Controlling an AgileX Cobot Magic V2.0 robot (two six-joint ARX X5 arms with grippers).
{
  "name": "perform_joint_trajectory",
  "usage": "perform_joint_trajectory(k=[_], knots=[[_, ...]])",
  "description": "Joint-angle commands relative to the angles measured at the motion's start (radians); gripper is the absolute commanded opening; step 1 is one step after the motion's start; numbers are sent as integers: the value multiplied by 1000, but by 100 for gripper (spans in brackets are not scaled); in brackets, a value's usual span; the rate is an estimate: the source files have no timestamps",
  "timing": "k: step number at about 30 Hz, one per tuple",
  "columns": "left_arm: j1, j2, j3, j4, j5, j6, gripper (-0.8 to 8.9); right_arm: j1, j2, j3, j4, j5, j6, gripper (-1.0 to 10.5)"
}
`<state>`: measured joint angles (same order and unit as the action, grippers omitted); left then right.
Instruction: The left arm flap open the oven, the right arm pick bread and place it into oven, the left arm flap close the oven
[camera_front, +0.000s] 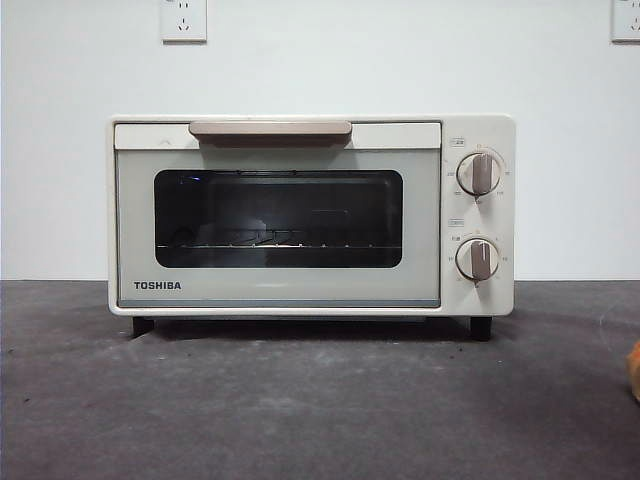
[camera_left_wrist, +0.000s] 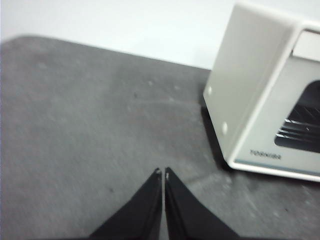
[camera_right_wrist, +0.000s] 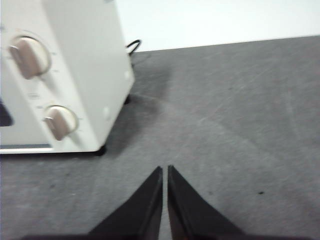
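The cream-white TOSHIBA oven (camera_front: 310, 215) stands in the middle of the table with its door shut, beige bar handle (camera_front: 270, 130) at the top and two round knobs (camera_front: 479, 173) on the right. A wire rack shows behind the dark glass. A sliver of the orange bread (camera_front: 634, 370) shows at the right edge of the front view. My left gripper (camera_left_wrist: 163, 173) is shut and empty over bare table, off the oven's left side (camera_left_wrist: 250, 85). My right gripper (camera_right_wrist: 165, 170) is shut and empty, off the oven's knob side (camera_right_wrist: 60, 75). Neither arm shows in the front view.
The table top (camera_front: 300, 400) is dark grey felt. A white wall with two power sockets (camera_front: 184, 20) rises behind. The oven's black cable (camera_right_wrist: 132, 46) runs out behind its right rear corner.
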<state>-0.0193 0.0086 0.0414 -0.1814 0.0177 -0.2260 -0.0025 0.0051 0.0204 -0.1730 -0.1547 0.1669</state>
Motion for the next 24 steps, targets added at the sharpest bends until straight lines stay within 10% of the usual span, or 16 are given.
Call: perform_joint_trajectory(k=[1, 10, 24], knots=[[-2, 15, 51, -9, -1, -80, 16, 0, -2, 31, -26, -5, 98, 11], [-4, 166, 190, -54, 31, -274, 16, 9, 8, 222, -140, -10, 193, 11], [-170, 530, 634, -188, 97, -63, 16, 9, 290, 646, -363, -163, 161, 11]])
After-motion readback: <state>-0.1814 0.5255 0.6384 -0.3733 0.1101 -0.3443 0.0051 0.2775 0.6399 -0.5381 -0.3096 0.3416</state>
